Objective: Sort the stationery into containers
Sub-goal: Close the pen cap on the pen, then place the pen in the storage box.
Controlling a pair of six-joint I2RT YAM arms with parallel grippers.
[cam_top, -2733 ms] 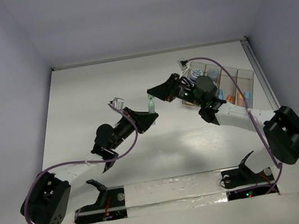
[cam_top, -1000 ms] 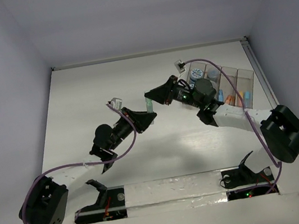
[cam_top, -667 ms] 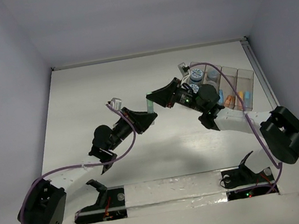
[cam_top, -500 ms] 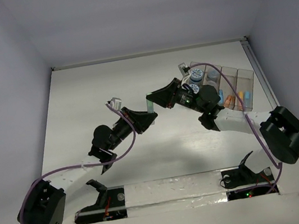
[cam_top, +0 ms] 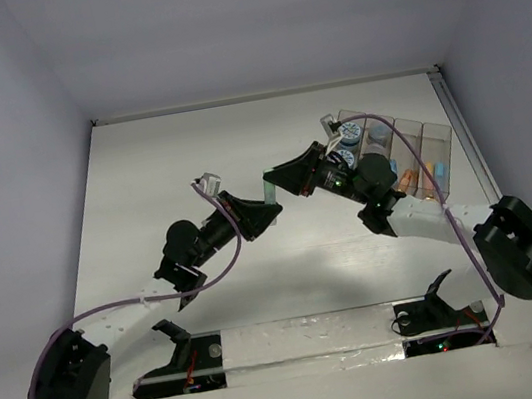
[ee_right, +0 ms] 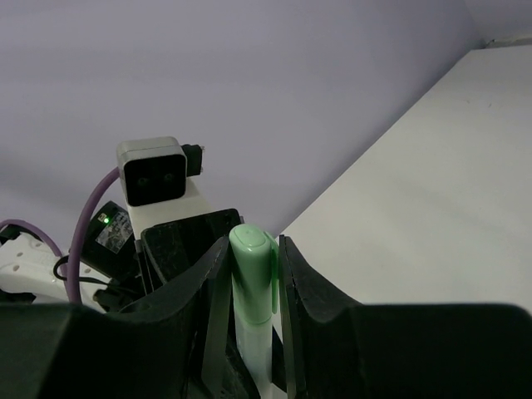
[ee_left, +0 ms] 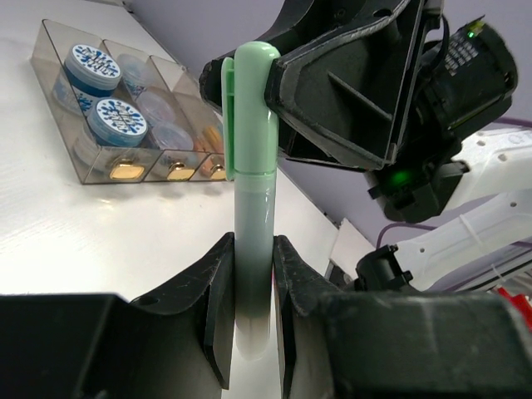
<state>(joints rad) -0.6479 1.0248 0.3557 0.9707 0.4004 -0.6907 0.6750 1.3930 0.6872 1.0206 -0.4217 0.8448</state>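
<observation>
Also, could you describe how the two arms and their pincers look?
The left arm and right arm have white links, black joints and a purple cable each. The left pincer and right pincer are black, wedge-shaped and two-fingered.

A white table [cam_top: 188, 151] stands between pale lavender walls [cam_top: 268, 17].

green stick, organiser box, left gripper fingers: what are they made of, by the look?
The green stick looks like plastic: an opaque pale green cap with a soft sheen, and a paler, slightly translucent barrel below the seam.
The organiser box is clear, smoke-tinted hard plastic; its contents show through the walls.
The left gripper fingers are matte black, probably moulded or printed plastic; which one is unclear.
</observation>
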